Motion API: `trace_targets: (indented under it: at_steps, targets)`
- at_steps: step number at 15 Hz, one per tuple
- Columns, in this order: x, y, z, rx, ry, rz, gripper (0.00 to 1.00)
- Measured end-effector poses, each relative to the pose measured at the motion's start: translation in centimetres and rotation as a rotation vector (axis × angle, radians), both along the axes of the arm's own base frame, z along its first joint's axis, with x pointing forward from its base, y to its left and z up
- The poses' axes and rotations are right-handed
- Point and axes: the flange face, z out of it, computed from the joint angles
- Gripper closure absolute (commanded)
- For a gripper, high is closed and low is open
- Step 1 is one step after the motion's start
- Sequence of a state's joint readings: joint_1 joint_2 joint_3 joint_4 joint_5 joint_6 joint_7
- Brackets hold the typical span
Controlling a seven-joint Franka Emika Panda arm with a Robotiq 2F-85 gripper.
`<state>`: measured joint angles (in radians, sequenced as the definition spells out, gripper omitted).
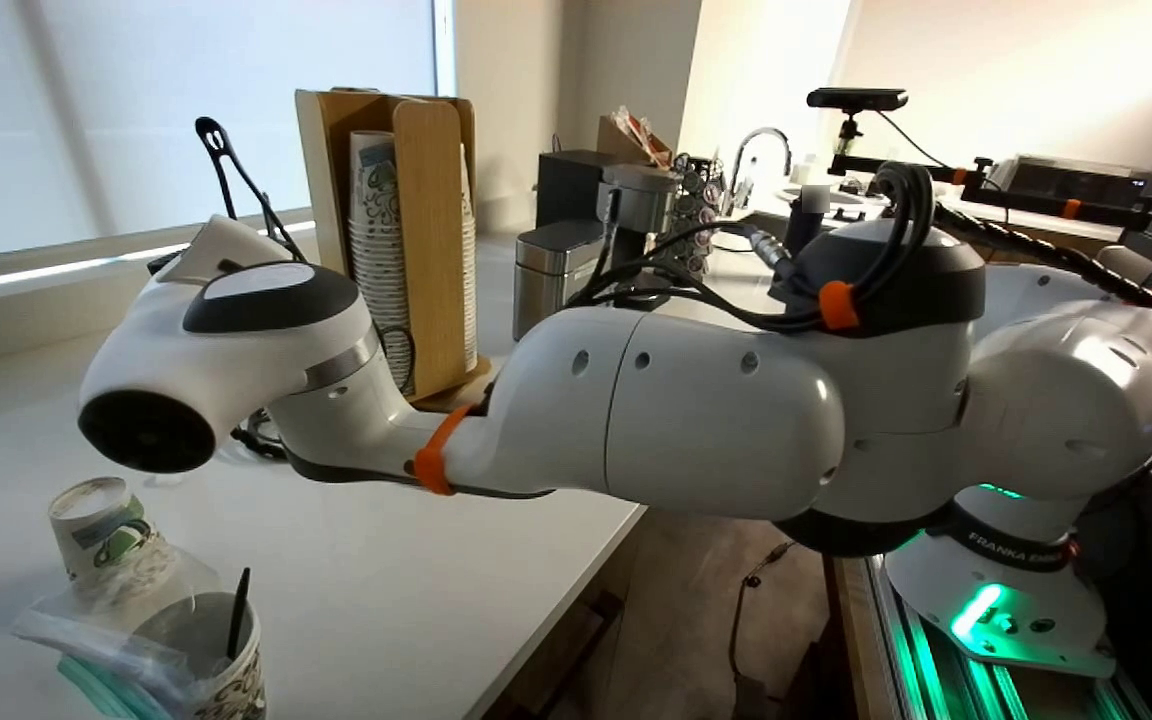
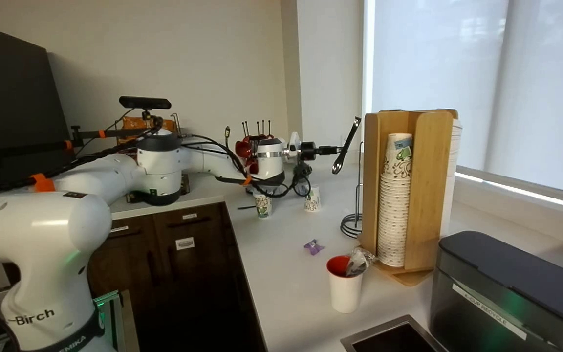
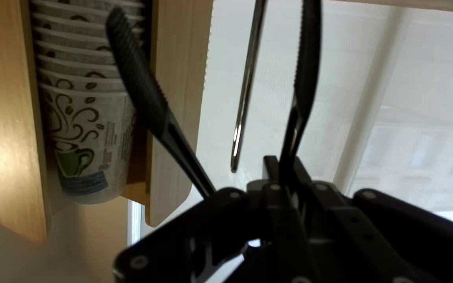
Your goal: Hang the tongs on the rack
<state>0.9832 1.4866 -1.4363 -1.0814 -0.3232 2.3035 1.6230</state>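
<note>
Ridged, splayed black tongs (image 3: 307, 70), pinched in hand (image 3: 286, 169), glossy wire rack (image 3: 246, 86)

In an exterior view: black tongs (image 1: 248, 183) show above the wrist (image 1: 211, 360) of the white Franka arm (image 1: 706, 420), two limbs spreading down from the top. Right of them: wooden dispenser (image 1: 428, 250), paper cups (image 1: 381, 290) stacked inside. Near side of counter (image 1: 376, 570): patterned paper cup (image 1: 242, 690), black stick (image 1: 238, 612) leaning inside.
</note>
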Motion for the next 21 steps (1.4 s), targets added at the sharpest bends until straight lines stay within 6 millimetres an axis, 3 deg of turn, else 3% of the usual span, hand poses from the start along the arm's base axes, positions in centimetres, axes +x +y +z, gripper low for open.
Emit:
trace_targets:
  at_steps: [10, 16, 17, 21]
  targets:
    - [-1.4, 1.2, -1.6, 0.053, -0.086, -0.087, 0.98]
    - [-0.8, -0.5, -3.9, 0.032, -0.093, -0.091, 0.98]
    - [-0.6, -0.9, -4.2, 0.021, -0.089, -0.092, 0.92]
    - [0.0, -1.9, -4.6, 0.003, -0.058, -0.100, 0.98]
